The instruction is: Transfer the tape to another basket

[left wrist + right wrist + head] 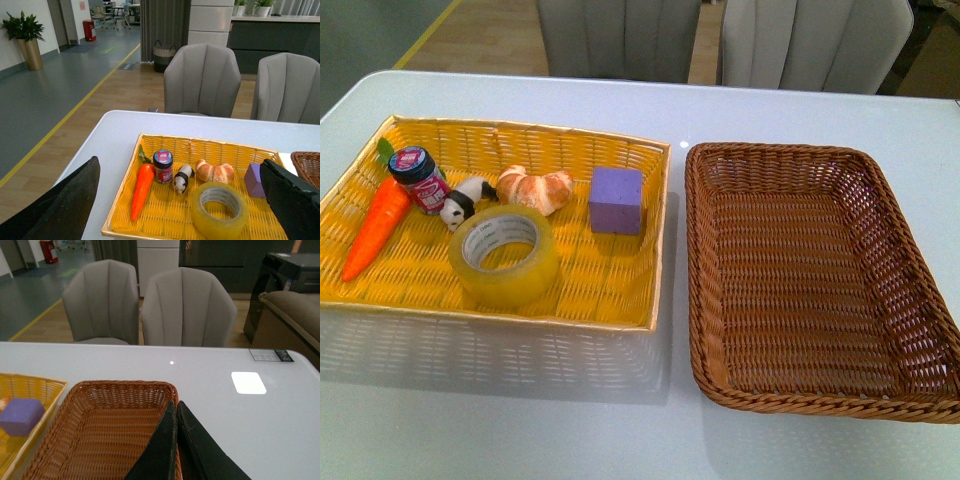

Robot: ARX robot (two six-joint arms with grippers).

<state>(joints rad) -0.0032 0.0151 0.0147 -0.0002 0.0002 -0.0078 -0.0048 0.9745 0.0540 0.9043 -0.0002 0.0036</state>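
In the left half of the front view, a yellow woven tray [658, 240] rests on the white bench [520, 420]. At the tray's left edge an orange toy carrot [377, 228] lies slanted with its green top toward the upper left. A small jar with a dark lid [418, 178] stands just right of the carrot's top, and a black-and-white panda figure [463, 202] lies just beside the jar. The packing tape [504, 255] lies flat in the lower middle of the tray with its white core facing up, close to the front rim and just below the panda. A croissant [535, 189] lies above the tape, and a purple cube [616, 199] stands right of the croissant, apart from the roll.

The dark-brown wicker basket [692, 260] fills the right half of the frame, close beside the tray on the bench.

In the left wrist view, the left tool [179, 163] has its black fingers [60, 205] spread wide apart and holds nothing; the tray lies between and beyond them. In the right wrist view, the right tool [176, 407] has its fingers pressed together with nothing between them, in front of the basket.
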